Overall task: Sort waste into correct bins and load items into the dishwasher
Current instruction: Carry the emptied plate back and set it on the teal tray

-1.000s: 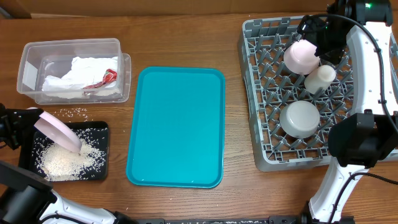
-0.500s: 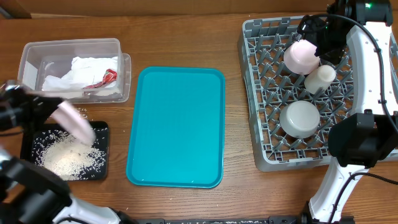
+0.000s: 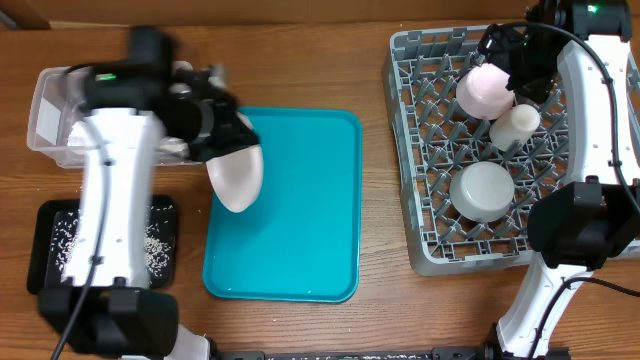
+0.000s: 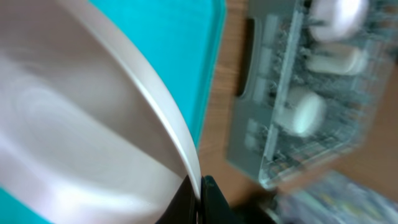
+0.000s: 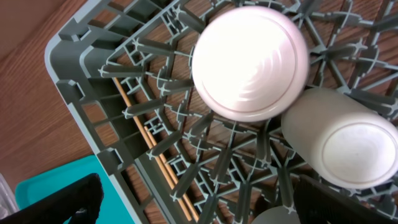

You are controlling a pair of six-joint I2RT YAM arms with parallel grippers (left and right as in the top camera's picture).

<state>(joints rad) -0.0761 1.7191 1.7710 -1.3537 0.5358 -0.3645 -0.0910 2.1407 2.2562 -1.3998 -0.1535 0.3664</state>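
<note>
My left gripper is shut on the rim of the large pale pink plate and holds it tilted above the left edge of the teal tray; in the left wrist view the plate fills the left part of the frame with the jaws pinching its edge. My right gripper is open and empty above the grey dish rack, beside the upturned pink bowl, white cup and white bowl. The clear tub holds napkins. The black tray holds rice crumbs.
The teal tray lies in the middle of the wooden table, between the bins on the left and the rack on the right. The right arm's base stands at the rack's near right corner. The left arm stretches over the black tray.
My left gripper has lifted the pink plate off the black tray and swung it right and back, to above the teal tray's left edge. The rice stayed in the black tray. The right arm has not moved.
</note>
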